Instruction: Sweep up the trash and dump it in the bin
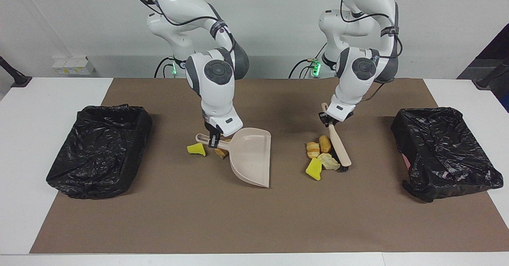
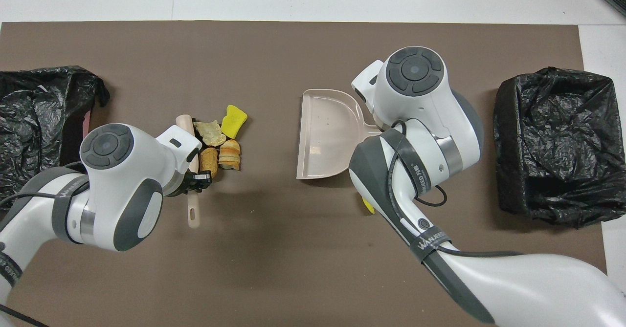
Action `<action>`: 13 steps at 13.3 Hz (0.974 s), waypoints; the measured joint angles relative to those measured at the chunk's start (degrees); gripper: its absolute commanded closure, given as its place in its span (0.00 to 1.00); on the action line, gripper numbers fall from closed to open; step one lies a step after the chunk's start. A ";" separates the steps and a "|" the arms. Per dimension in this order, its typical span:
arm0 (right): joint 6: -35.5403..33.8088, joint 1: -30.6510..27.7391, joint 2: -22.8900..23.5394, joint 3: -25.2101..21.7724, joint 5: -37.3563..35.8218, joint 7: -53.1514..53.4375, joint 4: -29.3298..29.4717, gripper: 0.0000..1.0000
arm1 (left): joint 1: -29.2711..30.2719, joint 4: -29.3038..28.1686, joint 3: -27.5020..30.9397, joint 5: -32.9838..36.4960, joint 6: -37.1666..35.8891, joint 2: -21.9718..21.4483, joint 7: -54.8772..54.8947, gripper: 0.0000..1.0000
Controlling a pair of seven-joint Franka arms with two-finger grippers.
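Facing view showed two black-lined bins (image 1: 99, 150) (image 1: 445, 150) at the table's ends, ready for the dump. Between them the right gripper (image 1: 213, 140), jaws clamped on the handle, held the dustpan (image 1: 250, 156) with its mouth turned toward the brush, seemingly to catch. The left gripper (image 1: 331, 119), closed on the brush (image 1: 339, 146), had it touching a cluster of trash (image 1: 318, 158). Other trash (image 1: 197, 149) lay beside the dustpan's handle, toward the right arm's end.

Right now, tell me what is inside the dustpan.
Nothing: the dustpan is bare inside in both views. The right gripper holds its handle. A tan piece beside it is partly covered by the pan; a yellow wedge lies next to that.
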 measured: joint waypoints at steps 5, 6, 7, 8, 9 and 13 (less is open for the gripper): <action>8.01 0.74 1.63 0.01 -2.63 -4.60 -2.59 1.00 | -8.00 0.01 -0.28 -6.87 5.74 0.10 -4.41 1.00; 8.93 0.97 1.96 0.02 -2.70 -4.63 -2.60 1.00 | -9.11 0.01 -0.30 -7.33 6.06 0.11 -4.83 1.00; 9.82 1.49 2.20 0.00 -2.70 -4.63 -2.59 1.00 | -10.07 0.01 -0.35 -7.93 6.27 0.11 -5.00 1.00; 10.38 2.11 2.39 -0.07 -2.78 -4.33 -2.59 1.00 | -10.80 0.03 -0.35 -8.49 6.41 0.11 -5.03 1.00; 10.64 2.54 2.58 -0.17 -3.08 -3.71 -2.59 1.00 | -11.52 0.12 -0.31 -8.78 6.47 0.10 -5.05 1.00; 11.57 3.15 3.39 -0.21 -3.16 -2.38 -2.60 1.00 | -16.12 1.48 -0.37 -11.17 9.08 1.14 -7.67 1.00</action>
